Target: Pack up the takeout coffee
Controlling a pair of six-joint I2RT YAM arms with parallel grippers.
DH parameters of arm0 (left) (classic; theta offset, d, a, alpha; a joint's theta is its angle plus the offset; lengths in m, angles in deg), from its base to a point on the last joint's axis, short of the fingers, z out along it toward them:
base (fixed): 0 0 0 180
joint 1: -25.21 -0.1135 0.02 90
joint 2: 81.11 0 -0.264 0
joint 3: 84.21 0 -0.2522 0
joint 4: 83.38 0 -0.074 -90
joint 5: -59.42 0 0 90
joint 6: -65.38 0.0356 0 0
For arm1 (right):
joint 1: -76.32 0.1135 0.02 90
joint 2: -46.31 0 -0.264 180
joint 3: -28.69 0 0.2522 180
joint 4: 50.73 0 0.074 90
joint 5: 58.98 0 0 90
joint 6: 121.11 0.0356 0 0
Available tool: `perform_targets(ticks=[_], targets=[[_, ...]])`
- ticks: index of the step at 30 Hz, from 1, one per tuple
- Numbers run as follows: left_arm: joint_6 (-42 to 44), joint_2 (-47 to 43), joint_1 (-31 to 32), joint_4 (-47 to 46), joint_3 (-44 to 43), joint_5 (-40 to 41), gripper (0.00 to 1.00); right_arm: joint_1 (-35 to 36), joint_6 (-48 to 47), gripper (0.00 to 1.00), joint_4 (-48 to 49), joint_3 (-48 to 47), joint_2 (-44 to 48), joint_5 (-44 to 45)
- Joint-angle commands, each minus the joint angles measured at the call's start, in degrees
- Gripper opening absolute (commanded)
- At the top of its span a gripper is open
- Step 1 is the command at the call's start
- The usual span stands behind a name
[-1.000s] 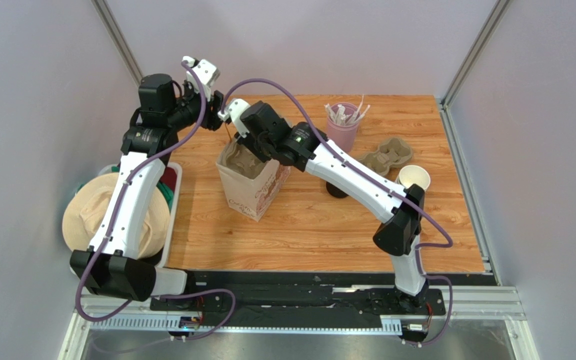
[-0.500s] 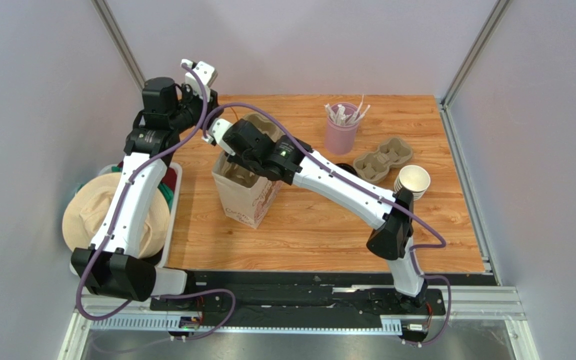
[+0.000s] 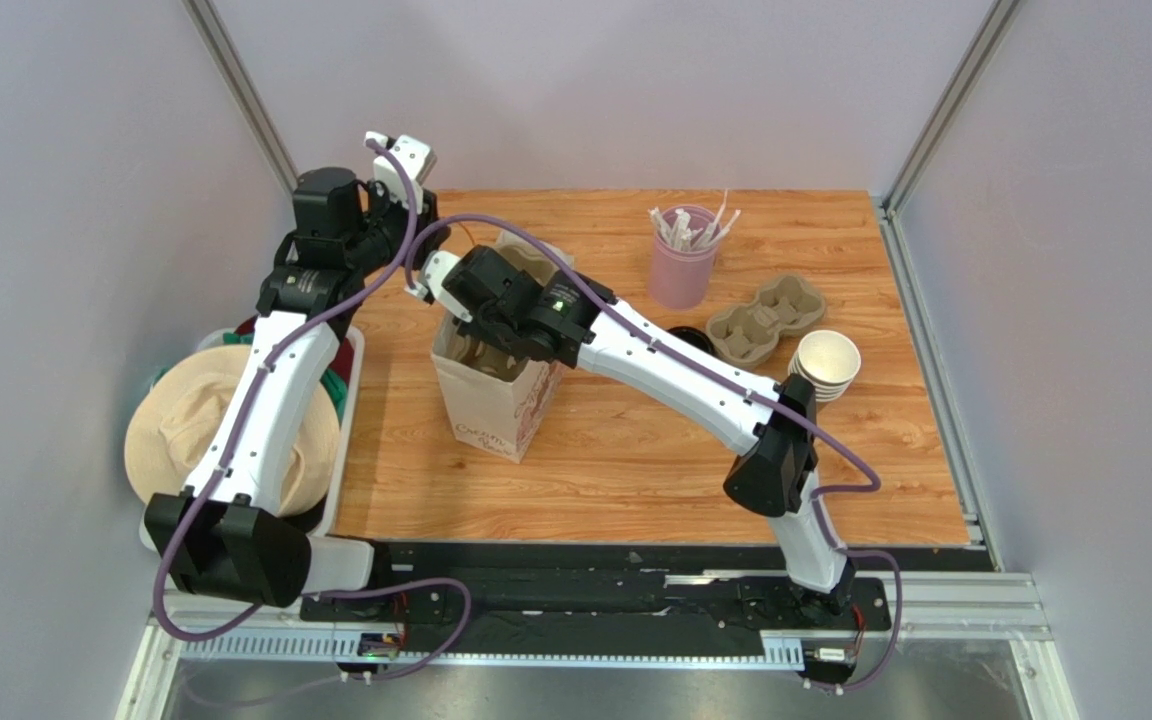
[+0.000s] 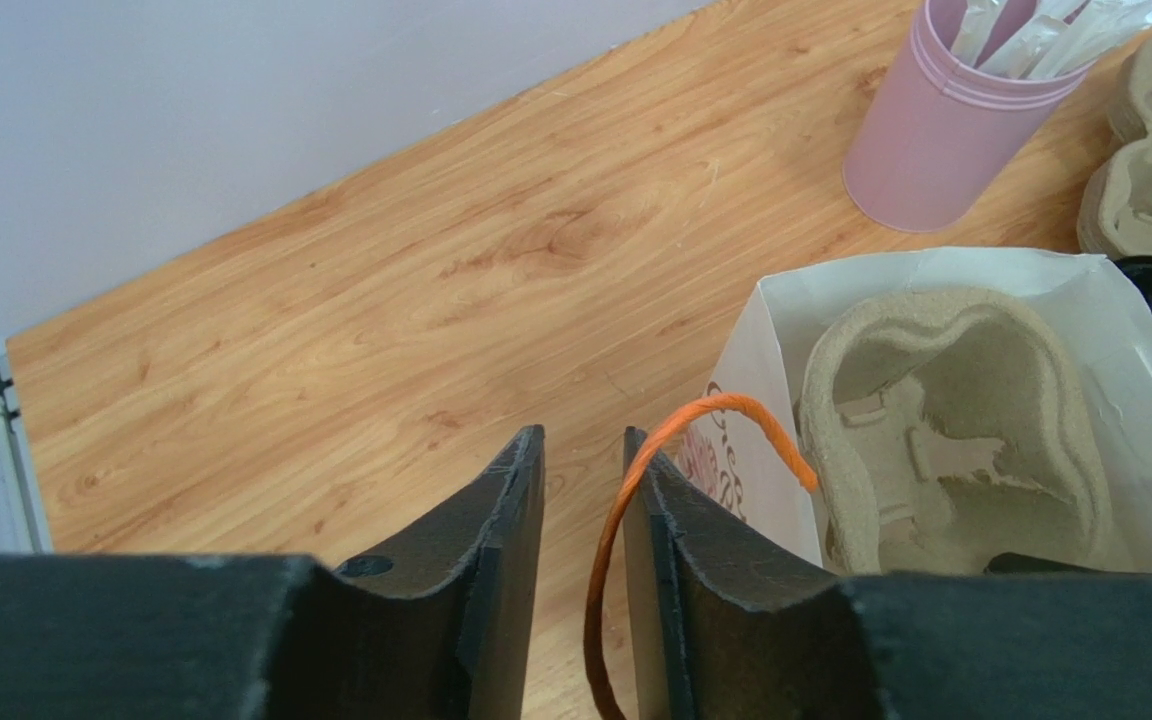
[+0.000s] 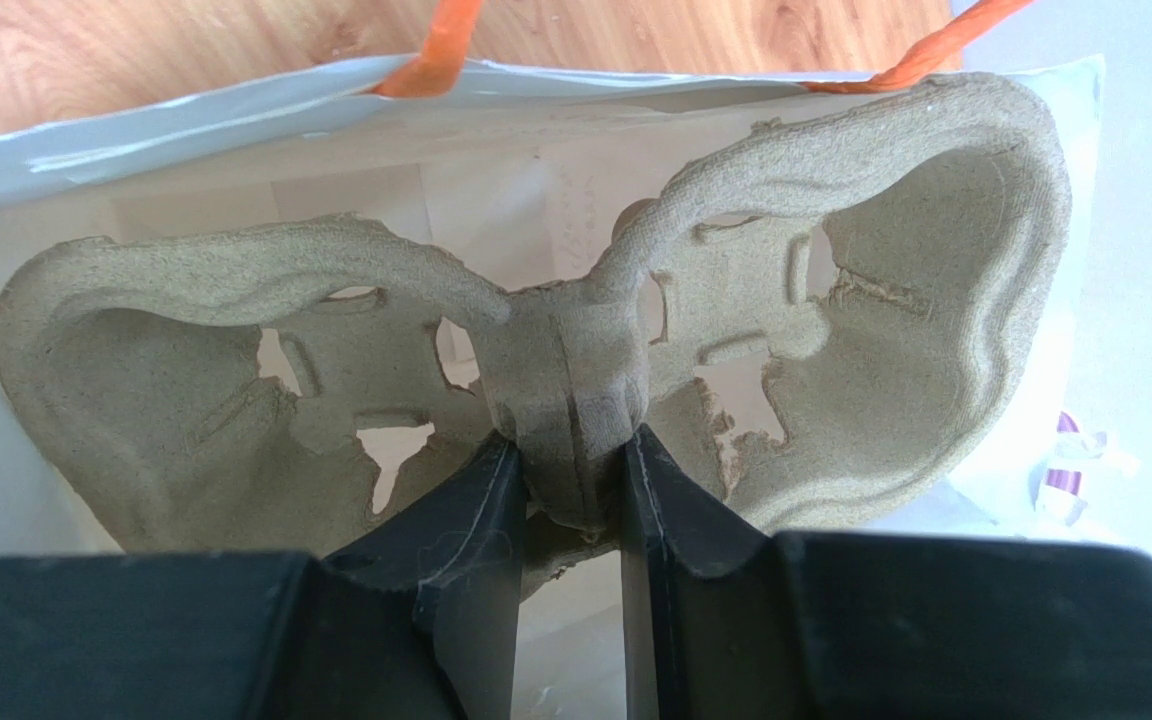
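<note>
Wood-grain table (image 3: 612, 450), enclosed by pale lilac walls, carried all items inspected. The takeout coffee (image 3: 686, 341) stood on the table just right of the paper bag (image 3: 492, 413), outside it. Only its black lid showed overhead, with the right arm crossing in front, and the left wrist view cut that lid off at the frame edge. Its brown body could not be seen.

Inside the bag sat a moulded pulp carrier (image 5: 868, 300), which hid the bag's bottom. The right gripper (image 5: 567, 450) was pinched on the carrier's centre ridge, both fingers touching it.

The left gripper (image 4: 582, 438) hovered beside the bag's rim, fingers drawn near together with a narrow gap. An orange handle (image 4: 717, 405) looped down into that gap. Whether the cord was actually clamped could not be determined.

Farther right stood a pink cup (image 3: 683, 267) of white sticks, a second carrier (image 3: 763, 318) and a stack of cups (image 3: 826, 363), of which only the top one's white interior was plain. At the table's left edge a tan hat (image 3: 184, 428) was partly covered by the left arm.
</note>
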Motion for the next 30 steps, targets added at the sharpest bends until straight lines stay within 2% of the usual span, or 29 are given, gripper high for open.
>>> perform_targets(ticks=[1, 11, 14, 19, 30], targets=[[-1.86, -3.26, 0.03, -3.60, 1.02, -0.71, 0.33, 0.18, 1.34, 0.25, -1.71, -3.01, -1.39, -3.31], [-2.65, -4.66, 0.03, -3.34, 2.16, 0.87, 0.30, -0.08, 2.05, 0.25, -2.32, -2.31, -3.06, -8.14], [-2.65, -4.92, 0.03, -3.17, 2.51, 2.88, 0.23, -0.43, 2.31, 0.24, -2.24, -1.79, -3.23, -9.11], [-2.92, -5.19, 0.03, -3.34, 3.65, 5.44, 0.19, -1.49, 3.02, 0.24, -2.50, -1.26, -3.41, -11.75], [-4.14, -5.54, 0.03, -3.96, 4.80, 4.74, 0.19, -2.28, 3.98, 0.24, -3.73, -1.52, -5.17, -15.44]])
